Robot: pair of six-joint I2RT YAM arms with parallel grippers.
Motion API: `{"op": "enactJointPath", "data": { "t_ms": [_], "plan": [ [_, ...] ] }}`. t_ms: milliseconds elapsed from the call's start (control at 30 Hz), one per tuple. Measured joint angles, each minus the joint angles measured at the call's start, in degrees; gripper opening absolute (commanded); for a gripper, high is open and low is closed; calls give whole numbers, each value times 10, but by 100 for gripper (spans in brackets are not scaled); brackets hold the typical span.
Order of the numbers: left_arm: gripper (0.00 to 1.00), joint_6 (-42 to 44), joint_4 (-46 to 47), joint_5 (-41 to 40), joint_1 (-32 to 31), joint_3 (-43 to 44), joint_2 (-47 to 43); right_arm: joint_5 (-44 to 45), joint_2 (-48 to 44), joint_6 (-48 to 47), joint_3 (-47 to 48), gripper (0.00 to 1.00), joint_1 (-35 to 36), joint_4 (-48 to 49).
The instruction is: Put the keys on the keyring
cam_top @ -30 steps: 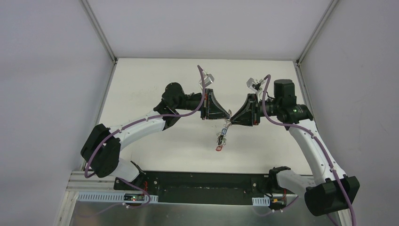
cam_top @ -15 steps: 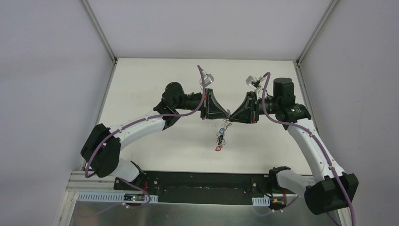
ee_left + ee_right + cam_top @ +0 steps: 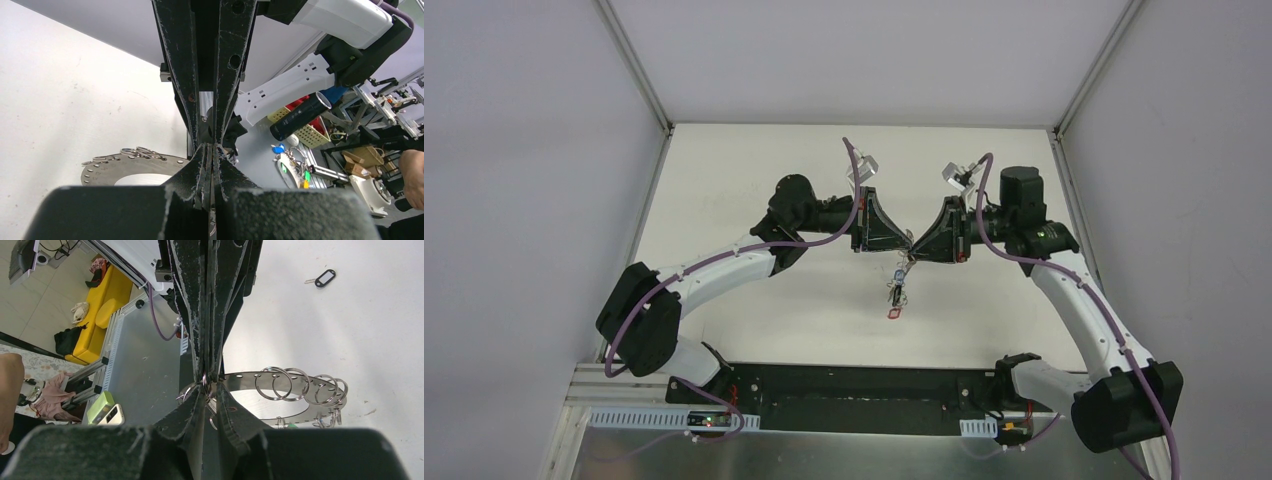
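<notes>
My left gripper [image 3: 906, 243] and right gripper [image 3: 917, 247] meet tip to tip above the middle of the table. The keyring [image 3: 300, 410] is a wide flat grey metal hoop with punched holes, strung with several small split rings [image 3: 280, 382]; it also shows in the left wrist view [image 3: 100, 172]. My left gripper [image 3: 212, 151] is shut on the hoop's rim. My right gripper [image 3: 207, 386] is shut on a small split ring with a key at that rim. Keys with blue, green and yellow tags [image 3: 292, 167] hang from the hoop, and a red tag [image 3: 892, 314] hangs lowest.
One key with a black tag [image 3: 324, 278] lies alone on the white table [image 3: 724, 190]. Grey walls stand on three sides of the table. The arm bases and a black rail [image 3: 854, 385] are at the near edge.
My right arm has shifted a little to the left, and its gripper has closed a little. The hanging keys and tags swung slightly. The left arm has not moved.
</notes>
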Motion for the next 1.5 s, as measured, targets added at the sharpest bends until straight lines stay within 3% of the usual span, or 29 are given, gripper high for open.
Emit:
{"op": "enactJointPath", "data": {
  "t_ms": [167, 433, 767, 933, 1167, 1500],
  "plan": [
    [0, 0, 0, -2, 0, 0, 0, -4, 3, 17, -4, 13, 2, 18],
    [0, 0, 0, -2, 1, 0, 2, -9, 5, 30, -8, 0, 2, 30],
    [0, 21, -15, -2, 3, 0, 2, 12, 5, -24, 7, 0, 0, -29],
    [21, 63, -36, 3, 4, 1, -3, 81, 6, -125, 59, 0, 19, -139],
    [38, 181, -198, 13, 12, 47, -26, 195, 40, -239, 164, 0, 74, -298],
    [40, 284, -318, 13, 11, 74, -32, 302, 73, -288, 216, 0, 115, -397]
  ]
}}
